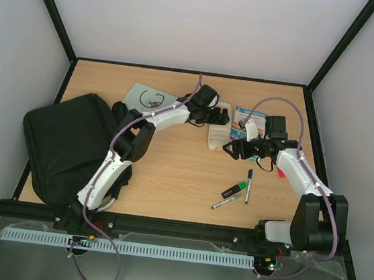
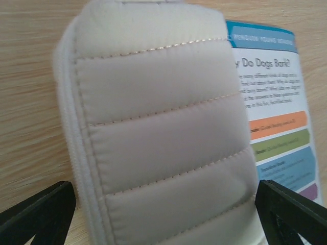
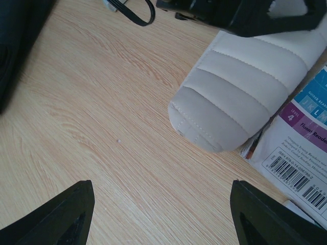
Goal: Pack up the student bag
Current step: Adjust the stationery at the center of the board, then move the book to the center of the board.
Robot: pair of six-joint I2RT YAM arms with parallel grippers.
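- Wooden table (image 1: 170, 172) inside white walls; black backpack (image 1: 65, 140) lies at its left edge, apart from both grippers.
- Left gripper (image 2: 163, 190) spread wide, straddling a cream quilted pouch (image 2: 163, 117) beside a book (image 2: 271, 102).
- Right gripper (image 3: 162, 186) spread apart, empty, over bare wood near the pouch's end.

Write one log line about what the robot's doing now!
left gripper: open, straddling cream pouch | right gripper: open, above table | student bag: lying at left

Bright, even diffuse light, faint shadows; wrist views slightly soft at close range
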